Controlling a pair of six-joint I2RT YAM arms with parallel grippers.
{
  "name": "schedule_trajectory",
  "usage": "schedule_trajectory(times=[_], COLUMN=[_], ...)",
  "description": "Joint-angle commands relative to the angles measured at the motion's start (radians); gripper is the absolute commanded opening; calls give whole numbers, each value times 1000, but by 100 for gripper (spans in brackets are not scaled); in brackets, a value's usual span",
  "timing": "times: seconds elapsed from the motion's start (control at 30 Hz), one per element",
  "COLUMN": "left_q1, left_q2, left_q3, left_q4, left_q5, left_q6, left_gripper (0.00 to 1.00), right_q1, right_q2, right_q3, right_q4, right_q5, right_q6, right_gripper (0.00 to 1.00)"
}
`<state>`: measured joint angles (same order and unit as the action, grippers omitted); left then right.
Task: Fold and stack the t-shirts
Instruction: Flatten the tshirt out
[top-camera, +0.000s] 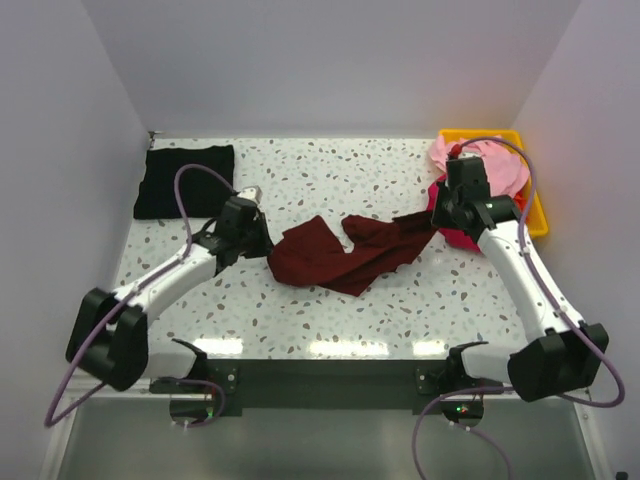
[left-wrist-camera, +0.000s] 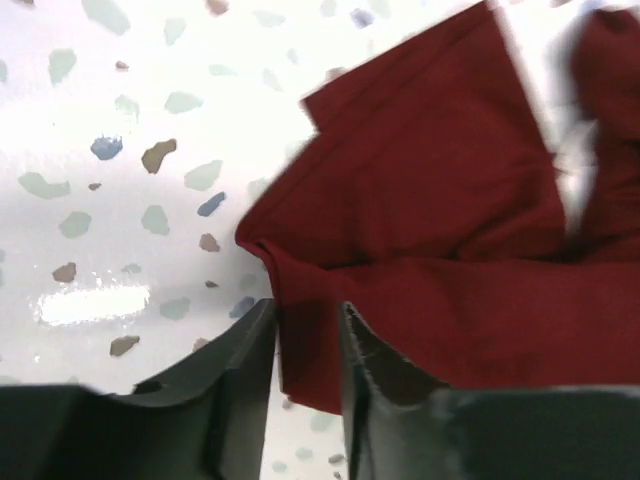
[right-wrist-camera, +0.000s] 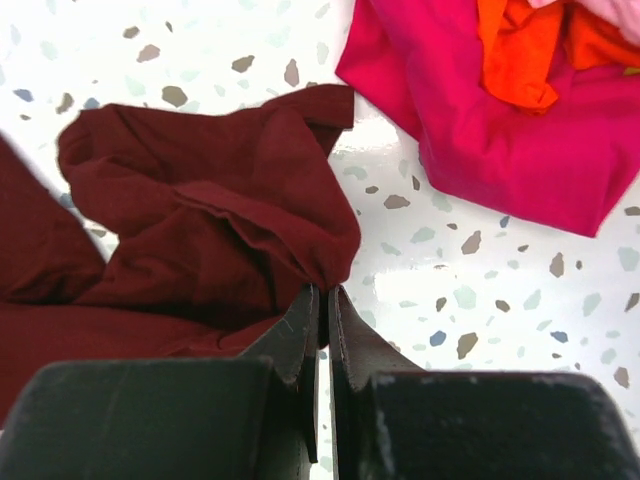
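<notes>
the speckled counter (top-camera: 350, 170) carries everything. across its middle lies the maroon t-shirt (top-camera: 340, 255), the largest piece, crumpled and twisted into a loose band that runs from the left jaws toward the right jaws. it is held only at its right end, probably so it can be pulled taut and spread flat before any fold.

at the far left corner a black t-shirt (top-camera: 185, 180) lies flat in a neat rectangle, well apart from the maroon one. it looks folded already and may be the base of the stack.

at the far right stands a yellow bin (top-camera: 538, 215), with a light pink t-shirt (top-camera: 490, 165) heaped in it. a magenta t-shirt (right-wrist-camera: 520, 130) spills onto the counter just beside the maroon cloth, and an orange t-shirt (right-wrist-camera: 520, 50) is bunched on top of it. these appear to be waiting their turn.

the left jaws sit low at the band's left end, nearly together, with an edge of the maroon cloth (left-wrist-camera: 430, 200) running down between them, but they are opening, not pinching it. the right jaws are pressed together on a gathered fold of the same shirt (right-wrist-camera: 200, 220) at its right end, close to the magenta one. the folding of this shirt seems barely begun.
</notes>
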<state>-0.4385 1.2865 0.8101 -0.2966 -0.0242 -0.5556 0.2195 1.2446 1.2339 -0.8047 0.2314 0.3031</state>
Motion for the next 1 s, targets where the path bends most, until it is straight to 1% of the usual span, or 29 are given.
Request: schedule_trajectory(times=[0.0,0.03,0.07,0.13,0.17,0.23,0.33,0.37,0.47,0.57,0.6,0.63,0.67,0.7,0.83,0.97], left_q1=[14,14,12,11,9,9,-3,-23,-90,-138,-146,-152,-161,-166,-174,-174], left_q2=[166,197,236,234,200,156,44,-23,-119,-130,-127,-125,-125,-127,-121,-27], left_q3=[38,52,79,80,55,15,-93,-164,-279,-328,-333,-336,-338,-339,-350,-318], left_q4=[109,116,116,125,141,151,168,197,240,225,225,221,217,215,240,281], left_q5=[-94,-95,-98,-94,-92,-95,-92,-82,-68,-83,-85,-86,-86,-89,-120,-122], left_q6=[55,59,60,54,49,42,22,17,-6,-38,-46,-49,-50,-55,-49,-29], left_gripper=[40,50,65,75,78,79,79,79,77,77,75,73,68,66,67,67], right_q1=[-16,-19,-20,-22,-22,-22,-22,-23,-23,-23,-22,-25,-23,-23,-23,-23], right_q2=[59,71,82,105,107,99,96,98,96,95,93,93,95,92,78,72], right_q3=[-40,-50,-62,-71,-85,-102,-117,-119,-126,-129,-131,-129,-131,-129,-142,-142], right_q4=[97,122,125,134,139,154,157,159,163,167,170,171,170,167,165,157], right_q5=[-37,-46,-49,-50,-50,-49,-53,-53,-64,-75,-76,-79,-80,-80,-83,-83], right_q6=[-4,5,7,10,11,11,11,13,16,21,22,24,21,24,22,22], right_gripper=[0,0,0,0,0,0,0,0,0,0,0,0,0,0,0,0])
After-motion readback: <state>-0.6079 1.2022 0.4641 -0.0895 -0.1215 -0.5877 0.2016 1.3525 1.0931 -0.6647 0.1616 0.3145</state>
